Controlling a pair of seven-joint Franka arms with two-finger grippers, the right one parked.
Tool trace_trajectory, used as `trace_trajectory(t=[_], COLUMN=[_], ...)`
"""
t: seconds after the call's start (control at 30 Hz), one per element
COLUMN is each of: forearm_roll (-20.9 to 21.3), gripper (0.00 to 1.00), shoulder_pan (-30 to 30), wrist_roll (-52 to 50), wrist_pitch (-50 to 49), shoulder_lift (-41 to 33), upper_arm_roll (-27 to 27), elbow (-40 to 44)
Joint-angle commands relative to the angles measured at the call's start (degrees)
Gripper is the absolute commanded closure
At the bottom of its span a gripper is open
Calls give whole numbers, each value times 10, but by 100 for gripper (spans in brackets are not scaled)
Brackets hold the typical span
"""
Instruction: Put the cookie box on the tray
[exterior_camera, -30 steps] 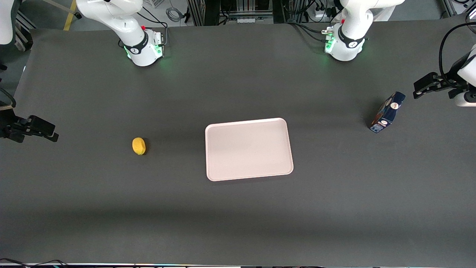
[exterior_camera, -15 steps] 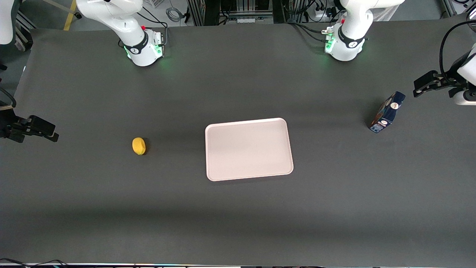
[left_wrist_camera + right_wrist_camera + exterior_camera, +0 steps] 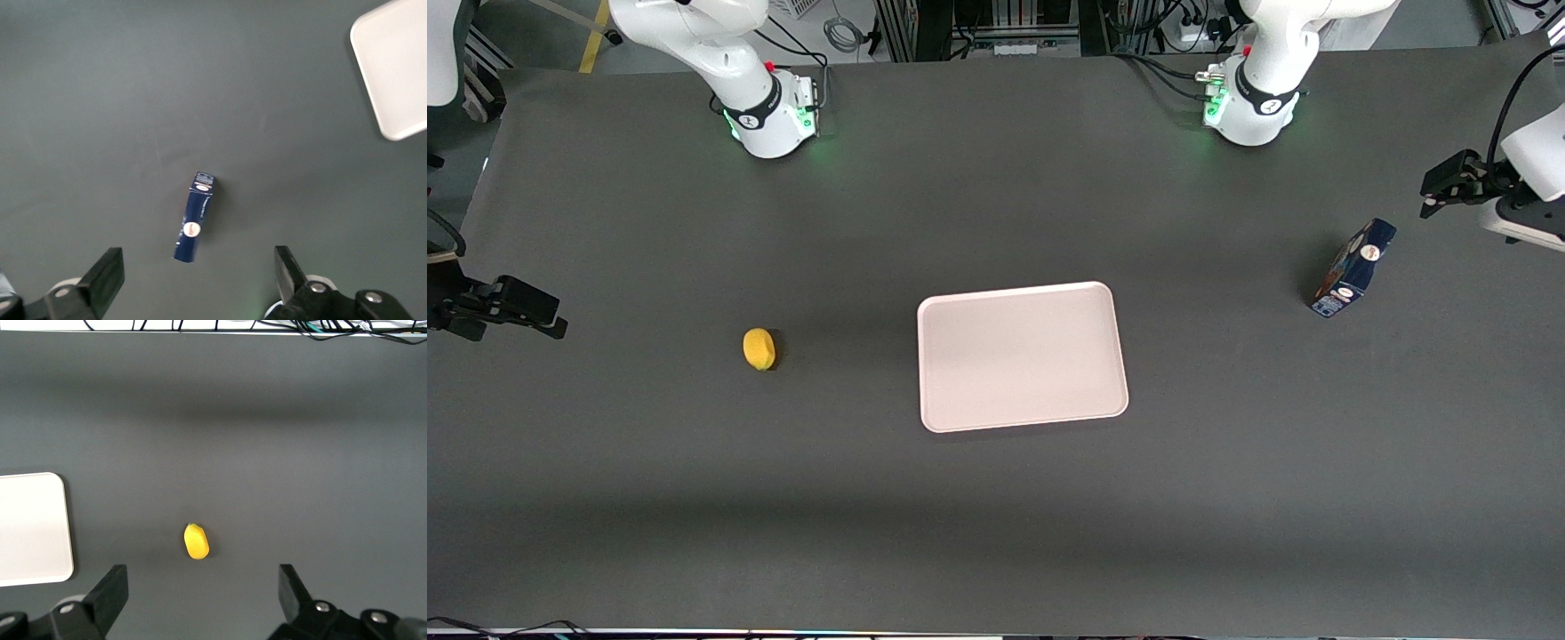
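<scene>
**A:** Your left gripper (image 3: 1440, 188) hangs in the air at the working arm's end of the table, above the dark mat (image 3: 996, 516) and holding nothing. From the wrist camera its two fingers (image 3: 107, 277) stand wide apart, with plenty of open mat between them.

**B:** And the cookie box (image 3: 1352, 268)?

**A:** Lying on the mat near your gripper, a little nearer the front camera than it and apart from it: no contact. It's the narrow navy box with the round white-and-orange mark on top (the colourful printed end faces the front camera). In the wrist view the cookie box (image 3: 195, 225) shows between the two fingers' lines, slightly tilted rather than square to them.

**B:** The tray?

**A:** The pale pinkish-white tray (image 3: 1021, 356) sits flat in the middle of the table, well apart from the box, with nothing on it. One rounded corner of the tray (image 3: 393, 67) also shows in your wrist view.

**B:** Anything else out there?

**A:** A small yellow rounded object (image 3: 759, 348), lying toward the parked arm's end, well away from the tray and from your box.
</scene>
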Motion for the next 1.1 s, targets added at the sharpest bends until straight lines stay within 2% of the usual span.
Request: trace_trajectory(t=[0.0,0.43,0.73,0.87,1.07], forearm_roll=[9,10,11,11,17], gripper=[0,0,0,0,0], shoulder_pan=[-3,2,2,2,3], wrist_roll=[19,69,124,124,126], wrist_pitch=[46,195,251,285,293], shoulder_lift=[-48,-165,-201,-228,-234], upper_arm_roll=[2,20,62,64,67], elbow=[-79,-293,-383,-434,-457])
